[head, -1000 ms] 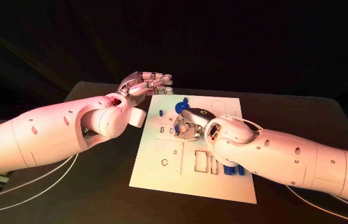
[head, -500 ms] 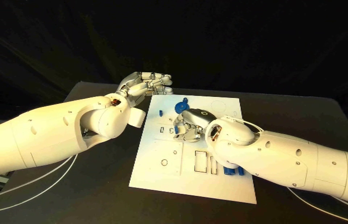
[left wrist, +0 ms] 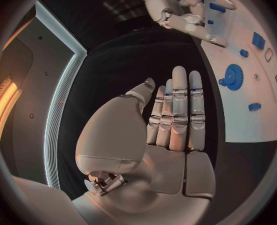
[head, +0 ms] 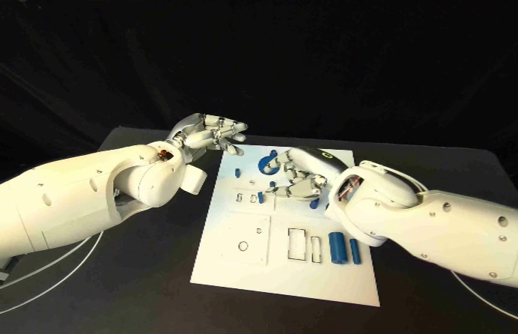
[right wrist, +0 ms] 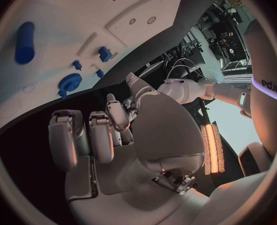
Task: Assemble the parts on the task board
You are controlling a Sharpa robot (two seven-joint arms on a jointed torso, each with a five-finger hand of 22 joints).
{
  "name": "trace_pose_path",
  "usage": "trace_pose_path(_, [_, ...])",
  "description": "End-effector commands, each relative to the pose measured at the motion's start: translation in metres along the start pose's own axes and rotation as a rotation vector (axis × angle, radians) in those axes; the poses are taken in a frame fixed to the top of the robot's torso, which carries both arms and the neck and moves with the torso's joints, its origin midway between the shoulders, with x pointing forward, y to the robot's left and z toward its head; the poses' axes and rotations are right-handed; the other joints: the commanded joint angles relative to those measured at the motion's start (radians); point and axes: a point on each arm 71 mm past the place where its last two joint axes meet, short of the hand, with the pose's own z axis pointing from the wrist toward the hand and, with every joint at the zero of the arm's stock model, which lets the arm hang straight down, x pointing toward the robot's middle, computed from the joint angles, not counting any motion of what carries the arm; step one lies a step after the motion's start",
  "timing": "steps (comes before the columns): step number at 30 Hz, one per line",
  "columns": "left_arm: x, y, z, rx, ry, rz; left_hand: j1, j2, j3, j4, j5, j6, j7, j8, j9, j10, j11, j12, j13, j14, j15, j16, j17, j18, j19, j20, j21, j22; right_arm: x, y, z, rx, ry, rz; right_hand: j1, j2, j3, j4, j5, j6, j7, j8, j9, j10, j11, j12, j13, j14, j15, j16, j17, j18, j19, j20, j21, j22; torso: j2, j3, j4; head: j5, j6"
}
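Blue parts [head: 341, 247] lie loose on the task board [head: 243, 268]; I judge my empty, loosely curled right hand [head: 296, 175] is withdrawing, left hand moving to pick one next.

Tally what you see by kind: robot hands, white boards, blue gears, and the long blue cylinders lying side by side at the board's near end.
Hands: 2, left hand and right hand
Task board: 1
Blue gear: 1
Long blue cylinders: 2
Total: 6

Black table [head: 141, 289], white cables [head: 65, 263].
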Motion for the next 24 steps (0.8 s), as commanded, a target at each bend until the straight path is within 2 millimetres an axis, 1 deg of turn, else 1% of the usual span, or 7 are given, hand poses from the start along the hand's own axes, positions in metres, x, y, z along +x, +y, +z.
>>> trace_pose_path(1, [0.003,0.012,0.000,-0.143,0.141,0.161,-0.046,-0.009,-0.034,0.027,0.004,0.012,-0.020,-0.002,0.005,0.068,-0.027,0.037,0.029,0.065,-0.022,0.209,0.184,0.006,0.076,-0.035,0.062,0.030,-0.020,-0.010,-0.012,-0.003,-0.030,0.191,0.015,0.005,-0.006,0.001,0.019,0.009,0.002,0.007,-0.001,-0.011,-0.004,-0.010,-0.008,0.094,0.003,-0.010,0.223,0.014,0.053,0.006,-0.012,0.172,-0.013,-0.0023,-0.0028,-0.005,0.001])
trace_pose_path(2, [0.002,0.015,0.000,-0.179,0.163,0.202,-0.063,-0.007,-0.047,0.044,0.003,0.018,-0.027,-0.002,0.010,0.084,-0.029,0.053,0.046,0.068,-0.028,0.367,0.343,0.005,0.099,-0.049,0.089,0.044,-0.027,-0.017,-0.017,0.019,-0.036,0.219,0.016,0.008,-0.007,0.002,0.026,0.010,0.001,0.009,-0.001,-0.011,-0.005,-0.011,-0.009,0.094,0.002,-0.012,0.220,0.014,0.052,0.005,-0.013,0.170,-0.017,-0.0025,-0.0024,-0.005,0.000])
trace_pose_path(4, [0.001,0.018,0.000,-0.217,0.180,0.255,-0.086,-0.005,-0.061,0.064,0.002,0.020,-0.026,-0.002,0.013,0.087,-0.026,0.063,0.059,0.068,-0.029,0.471,0.455,0.004,0.107,-0.056,0.106,0.054,-0.035,-0.024,-0.024,0.046,-0.043,0.248,0.017,0.010,-0.008,0.003,0.033,0.012,0.000,0.012,-0.002,-0.010,-0.006,-0.010,-0.009,0.093,0.002,-0.013,0.218,0.014,0.051,0.005,-0.015,0.169,-0.021,-0.0026,-0.0031,-0.004,-0.003])
trace_pose_path(8, [-0.003,0.023,0.002,-0.334,0.213,0.431,-0.111,-0.006,-0.114,0.113,0.003,0.038,-0.042,0.017,0.044,0.078,-0.040,0.165,0.174,0.047,-0.040,0.842,0.866,-0.001,0.138,-0.079,0.243,0.139,-0.059,-0.047,-0.049,0.129,-0.073,0.320,0.017,0.013,-0.011,0.006,0.042,0.019,-0.001,0.017,-0.002,-0.007,-0.007,-0.007,-0.008,0.092,0.000,-0.016,0.215,0.015,0.051,0.003,-0.015,0.169,-0.030,-0.0028,-0.0069,-0.005,-0.007])
trace_pose_path(11, [-0.003,0.024,0.005,-0.420,0.201,0.574,-0.112,0.003,-0.148,0.154,0.011,0.048,-0.067,0.073,0.100,0.057,-0.062,0.324,0.323,0.073,-0.057,1.024,1.093,-0.033,0.198,-0.099,0.512,0.457,-0.073,-0.061,-0.067,0.181,-0.096,0.357,0.016,0.015,-0.013,0.007,0.046,0.023,-0.003,0.021,-0.002,-0.005,-0.008,-0.005,-0.007,0.092,-0.001,-0.016,0.215,0.014,0.052,0.003,-0.015,0.170,-0.036,-0.0033,-0.0080,-0.007,-0.012])
trace_pose_path(17, [-0.003,0.019,0.012,-0.576,0.194,0.747,-0.128,0.020,-0.227,0.220,0.001,0.003,-0.078,0.193,0.242,0.044,-0.082,0.759,0.761,0.087,-0.071,1.070,1.163,-0.072,0.236,-0.109,0.741,0.761,-0.084,-0.074,-0.083,0.232,-0.114,0.379,0.016,0.015,-0.015,0.008,0.047,0.026,-0.004,0.024,-0.001,-0.004,-0.009,-0.006,-0.008,0.092,-0.002,-0.018,0.212,0.015,0.051,0.002,-0.017,0.168,-0.046,0.0009,-0.0120,-0.001,-0.023])
trace_pose_path(24, [0.008,0.014,0.026,-0.664,0.219,0.868,-0.139,0.044,-0.282,0.222,0.000,-0.055,-0.075,0.242,0.319,0.013,-0.074,0.835,0.843,0.088,-0.071,1.070,1.166,-0.096,0.285,-0.111,0.835,0.915,-0.085,-0.082,-0.088,0.273,-0.097,0.397,0.012,0.015,-0.019,0.012,0.047,0.029,-0.005,0.027,-0.002,-0.005,-0.010,-0.008,-0.011,0.091,-0.003,-0.020,0.209,0.016,0.049,0.001,-0.020,0.165,-0.053,0.0044,-0.0071,0.003,-0.036])
